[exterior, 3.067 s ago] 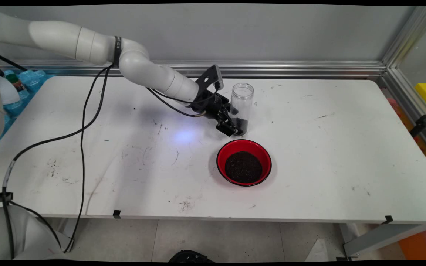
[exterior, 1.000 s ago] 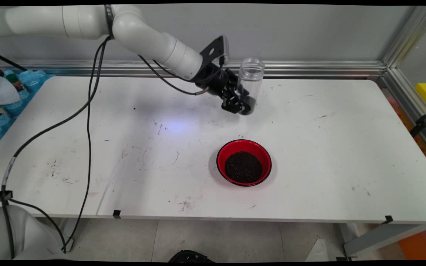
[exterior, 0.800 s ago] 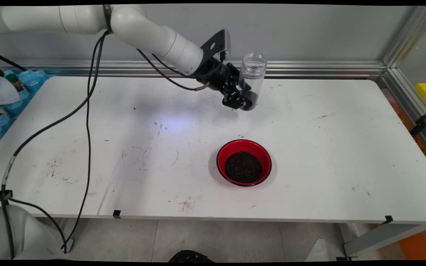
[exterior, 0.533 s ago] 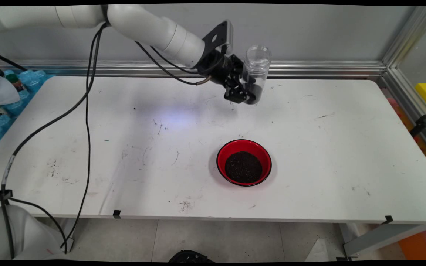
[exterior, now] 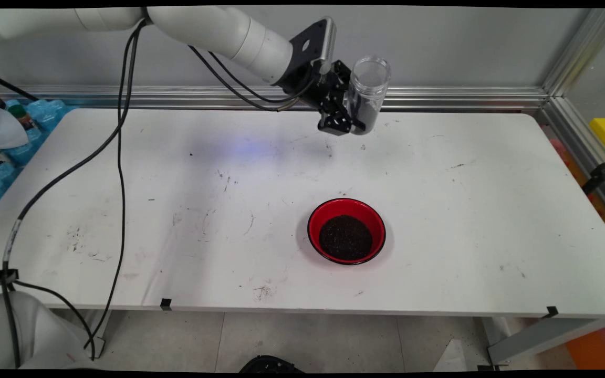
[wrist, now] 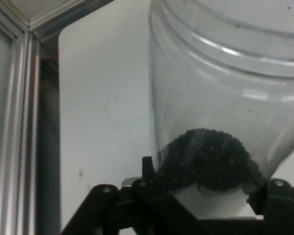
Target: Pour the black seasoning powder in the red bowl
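Main view: claw (exterior: 352, 118) clamped on the clear jar (exterior: 366, 92) has risen higher above the red bowl (exterior: 346, 231).

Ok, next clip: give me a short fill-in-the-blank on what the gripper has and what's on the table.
1. The gripper is shut on a clear ____ with dark grains at its bottom.
2. On the table stands a ____ bowl of dark grains.
3. The jar is held ____ the table, not resting on it.

Missing words: jar; red; above
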Controlling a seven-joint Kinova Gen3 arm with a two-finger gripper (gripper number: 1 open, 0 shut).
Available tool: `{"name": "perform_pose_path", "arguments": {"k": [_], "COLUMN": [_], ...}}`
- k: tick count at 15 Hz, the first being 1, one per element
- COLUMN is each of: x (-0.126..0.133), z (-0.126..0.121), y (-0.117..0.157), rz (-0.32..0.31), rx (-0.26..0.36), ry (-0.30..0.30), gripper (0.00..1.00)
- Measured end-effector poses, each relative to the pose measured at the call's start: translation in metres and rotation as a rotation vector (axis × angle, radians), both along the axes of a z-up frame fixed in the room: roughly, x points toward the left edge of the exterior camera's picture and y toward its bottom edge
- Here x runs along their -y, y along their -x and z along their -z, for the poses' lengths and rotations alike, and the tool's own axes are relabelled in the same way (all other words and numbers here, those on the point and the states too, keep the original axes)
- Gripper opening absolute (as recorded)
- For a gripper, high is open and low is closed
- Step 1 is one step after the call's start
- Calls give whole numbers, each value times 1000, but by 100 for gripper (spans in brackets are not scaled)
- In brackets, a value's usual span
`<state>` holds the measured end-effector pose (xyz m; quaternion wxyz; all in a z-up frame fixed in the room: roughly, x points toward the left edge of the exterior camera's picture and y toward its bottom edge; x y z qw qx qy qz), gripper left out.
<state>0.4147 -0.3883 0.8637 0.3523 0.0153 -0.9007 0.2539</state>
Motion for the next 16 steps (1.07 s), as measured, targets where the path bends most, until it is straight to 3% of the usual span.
{"name": "perform_pose_path", "arguments": {"k": [16], "x": [-6], "z": [4], "y": [6], "rz": [273], "rx": [250], "ry": [356], "gripper": [0]}}
